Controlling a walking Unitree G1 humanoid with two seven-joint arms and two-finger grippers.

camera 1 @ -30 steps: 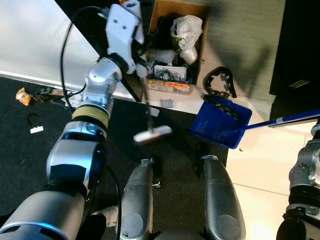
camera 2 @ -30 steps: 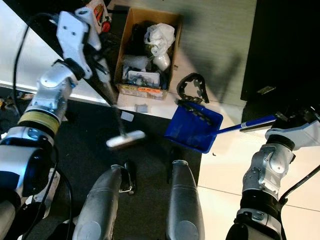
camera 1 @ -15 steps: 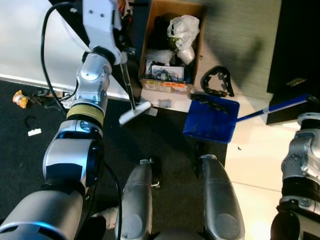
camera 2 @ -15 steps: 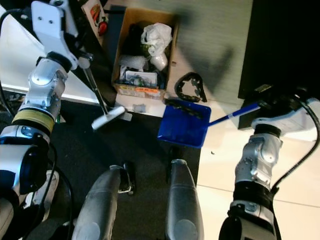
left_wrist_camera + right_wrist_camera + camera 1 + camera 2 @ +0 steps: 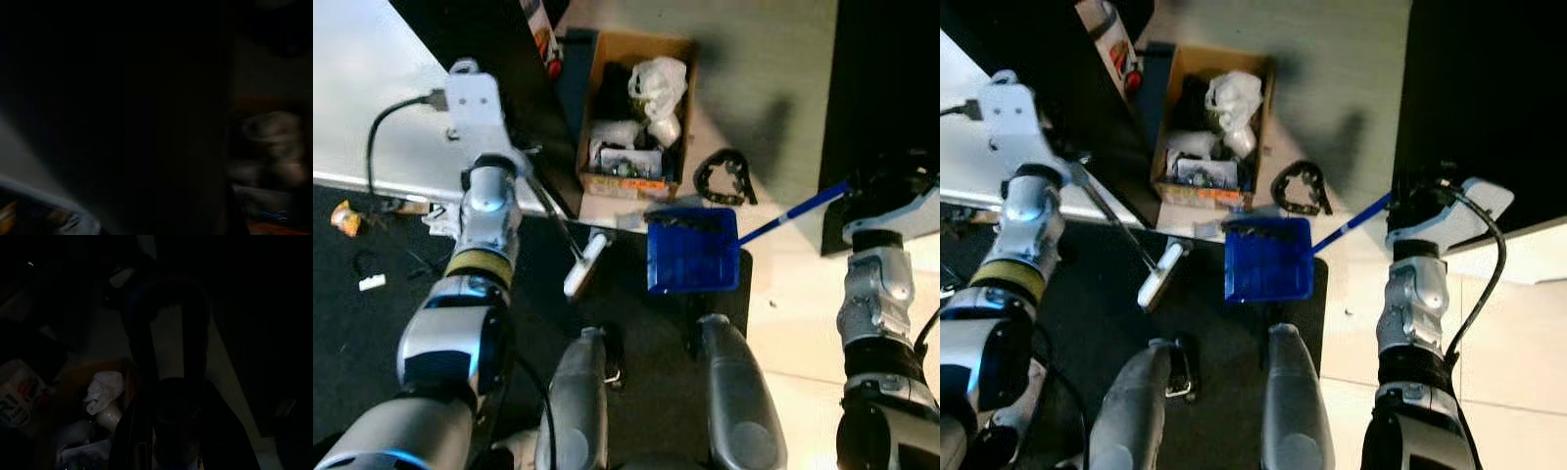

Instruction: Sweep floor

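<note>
Brush head (image 5: 584, 264) lies just left of my blue dustpan (image 5: 692, 253), its long axis angled toward the pan; I cannot tell either gripper's finger state.

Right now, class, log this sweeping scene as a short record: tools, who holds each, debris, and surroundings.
Left hand: holds the broom handle
Broom head: white, on the black mat, left of the dustpan
Right hand: at the far end of the dustpan's blue handle
Blue dustpan: at the mat's edge, dark scraps along its far rim
Debris: black curved piece on pale floor beyond the dustpan
Surroundings: cardboard box full of clutter
</note>
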